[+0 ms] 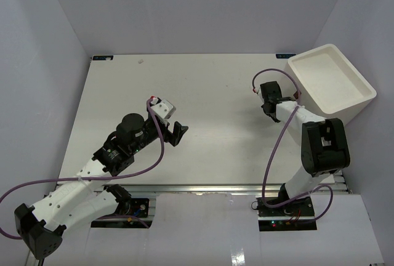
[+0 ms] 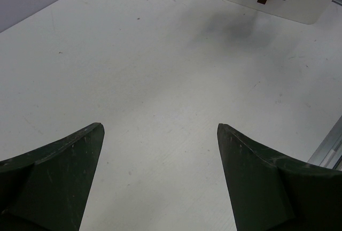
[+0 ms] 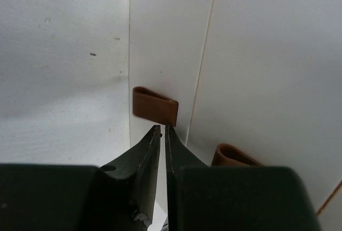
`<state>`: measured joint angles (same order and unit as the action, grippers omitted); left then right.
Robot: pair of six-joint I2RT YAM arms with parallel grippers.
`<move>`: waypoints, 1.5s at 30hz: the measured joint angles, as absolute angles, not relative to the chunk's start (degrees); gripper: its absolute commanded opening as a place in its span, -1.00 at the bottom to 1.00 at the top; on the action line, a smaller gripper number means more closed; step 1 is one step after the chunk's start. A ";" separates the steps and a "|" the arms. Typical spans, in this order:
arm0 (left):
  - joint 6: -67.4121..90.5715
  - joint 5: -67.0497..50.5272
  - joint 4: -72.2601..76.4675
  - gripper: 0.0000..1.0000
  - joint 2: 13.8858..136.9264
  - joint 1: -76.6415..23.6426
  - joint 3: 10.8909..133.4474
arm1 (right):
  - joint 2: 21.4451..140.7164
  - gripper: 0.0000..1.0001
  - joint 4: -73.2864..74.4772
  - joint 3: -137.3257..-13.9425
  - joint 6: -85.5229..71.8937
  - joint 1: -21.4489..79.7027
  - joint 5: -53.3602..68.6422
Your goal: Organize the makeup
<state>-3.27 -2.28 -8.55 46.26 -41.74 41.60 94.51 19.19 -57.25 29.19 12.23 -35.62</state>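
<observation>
No makeup shows in any view: no packets, sponges or tubes on the table (image 1: 215, 93), and none visible inside the bin. My left gripper (image 1: 178, 132) is open and empty, well above the bare table in the left wrist view (image 2: 160, 126). My right gripper (image 1: 294, 98) is shut on nothing, its tips (image 3: 162, 129) just short of a brown loop handle (image 3: 155, 106) on the side wall of the big white bin (image 3: 267, 54).
The white bin (image 1: 357, 72) stands at the back right corner and also shows in the left wrist view (image 2: 310, 6). A second brown loop (image 3: 235, 156) sits higher on its wall. Grey walls enclose the table on three sides.
</observation>
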 measured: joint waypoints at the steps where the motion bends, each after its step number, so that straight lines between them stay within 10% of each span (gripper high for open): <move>1: -3.27 -2.28 -8.54 0.96 46.26 -41.74 41.60 | 94.21 -0.71 19.37 -57.26 29.20 12.22 -35.60; 11: -3.25 -2.26 -8.55 0.96 46.28 -41.74 41.60 | 82.97 -0.66 28.17 -61.26 27.93 12.36 -14.99; 15: -3.27 -2.10 -8.54 0.96 46.28 -41.74 41.60 | 74.86 -0.17 29.96 -65.03 27.03 12.51 -0.02; 18: -3.25 -1.95 -8.52 0.96 46.28 -41.74 41.57 | 69.25 0.80 29.75 -66.46 25.96 12.51 9.51; 45: -3.22 -1.83 -7.88 0.96 47.72 -41.74 40.07 | 43.23 0.80 16.05 -44.85 12.17 9.59 20.90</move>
<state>-3.22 -1.83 -7.88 47.72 -41.74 40.07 43.23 16.05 -44.85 12.17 9.59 20.90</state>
